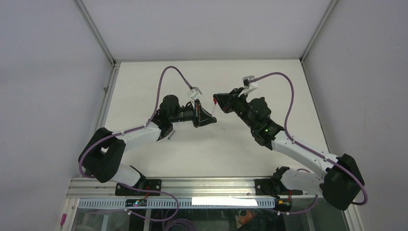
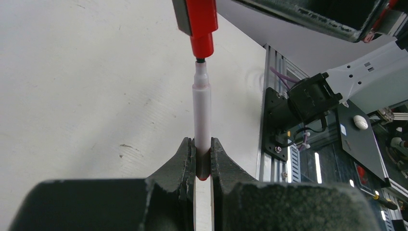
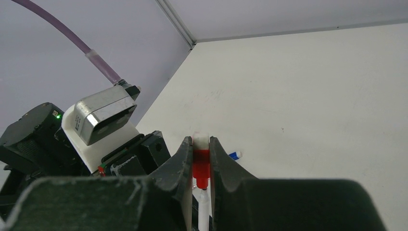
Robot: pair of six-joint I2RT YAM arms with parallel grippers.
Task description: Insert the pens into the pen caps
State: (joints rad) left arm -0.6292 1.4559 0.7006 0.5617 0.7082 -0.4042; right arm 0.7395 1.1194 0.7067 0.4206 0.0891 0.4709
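Note:
My left gripper (image 2: 202, 142) is shut on a white pen (image 2: 202, 113) that sticks up from its jaws. The pen's dark tip sits at the mouth of a red cap (image 2: 202, 29), touching or just short of it. My right gripper (image 3: 201, 140) is shut on this red cap (image 3: 201, 166), which has a whitish end. The white pen (image 3: 204, 211) points up at it from below. In the top view the left gripper (image 1: 208, 117) and the right gripper (image 1: 217, 100) meet above the table's middle, with the red cap (image 1: 212, 101) between them. The other pens and caps are mostly hidden.
A small blue cap (image 3: 235, 155) lies on the white table beyond my right gripper. A thin grey pen (image 1: 172, 131) lies on the table beside the left forearm. The table's near metal rail (image 2: 269, 120) and the right arm's base (image 2: 308, 98) are nearby.

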